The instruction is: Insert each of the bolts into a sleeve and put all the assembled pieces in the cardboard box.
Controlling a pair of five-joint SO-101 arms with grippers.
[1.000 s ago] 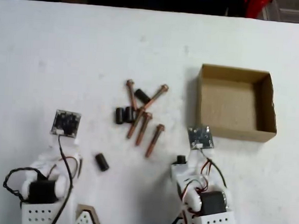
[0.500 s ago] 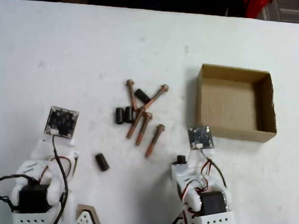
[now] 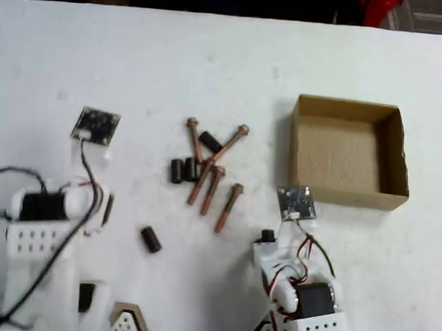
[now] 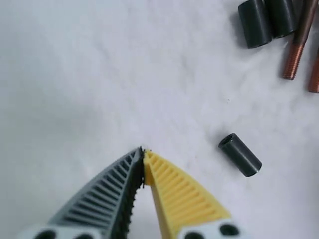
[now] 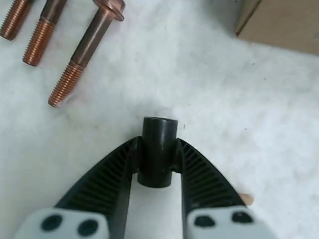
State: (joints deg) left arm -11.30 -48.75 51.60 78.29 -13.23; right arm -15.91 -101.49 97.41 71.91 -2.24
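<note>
Several copper bolts [image 3: 214, 173] lie in a loose heap at the table's middle, with black sleeves [image 3: 184, 169] among them. One more black sleeve [image 3: 150, 239] lies alone nearer the arms, also in the left wrist view [image 4: 239, 155]. My left gripper [image 4: 143, 152] is shut with nothing in it, over bare table beside that lone sleeve. My right gripper [image 5: 158, 144] is shut on a black sleeve [image 5: 158, 149], held upright just above the table [image 3: 268, 236], close to the nearest bolt [image 5: 87, 50]. The cardboard box [image 3: 347, 190] stands open at the right.
The white table [image 3: 212, 60] stretches wide behind the heap. The box corner [image 5: 284, 20] lies a little beyond the right gripper. Both arm bases sit at the near edge, with a brown-edged part [image 3: 127, 321] between them.
The left arm has swung up and out over the table's left side, its wrist board now farther from the near edge. The right arm and the parts have not moved.
</note>
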